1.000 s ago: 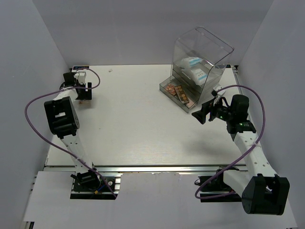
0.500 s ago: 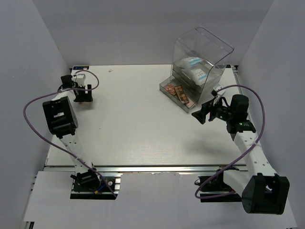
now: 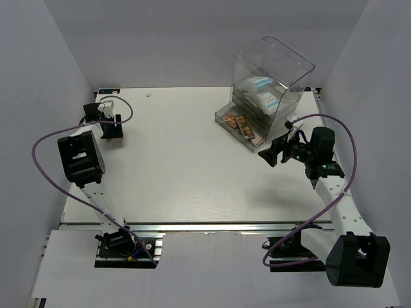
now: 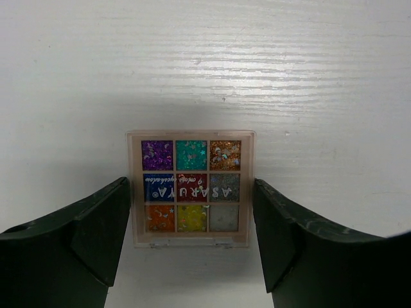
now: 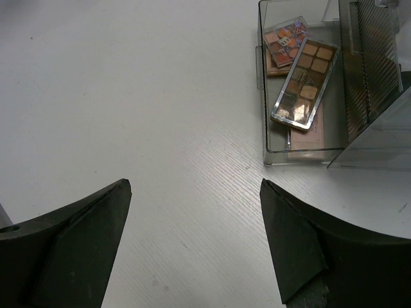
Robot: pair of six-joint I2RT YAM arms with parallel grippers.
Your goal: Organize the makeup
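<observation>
**Between my left fingers: a nine-pan glitter palette at the table's far-left corner**

Between the two fingers of my left gripper point(image 4: 190, 183) lies a square glitter palette point(image 4: 191, 196). It has nine pans in purple, teal, gold, blue, red, grey, orange, yellow and silver. It sits face-up toward my wrist camera, with white lettering across the middle row, upside down to me. My fingers stand wide apart, one right at each side edge of the palette. I cannot tell whether they pinch it or only flank it. From overhead, this arm reaches to the far-left corner of the white table point(image 3: 180, 160).

My right gripper point(image 5: 194, 183) hangs above bare table with its fingers spread and nothing between them. Ahead of it is the pulled-out bottom drawer point(image 5: 295, 157) of the clear acrylic drawer box point(image 3: 273, 70). A long brown-toned eyeshadow palette point(image 5: 304, 83) lies slantwise in that drawer. A smaller palette of pink and brown pans point(image 5: 284, 45) lies at its far end, and a flat pink palette point(image 5: 308, 136) shows from under its near end. The drawer is well apart from my right fingers.

Higher in the box, the overhead view shows two white pouches with blue print, an upper pouch point(image 3: 259, 84) and a lower pouch point(image 3: 268, 100).
</observation>
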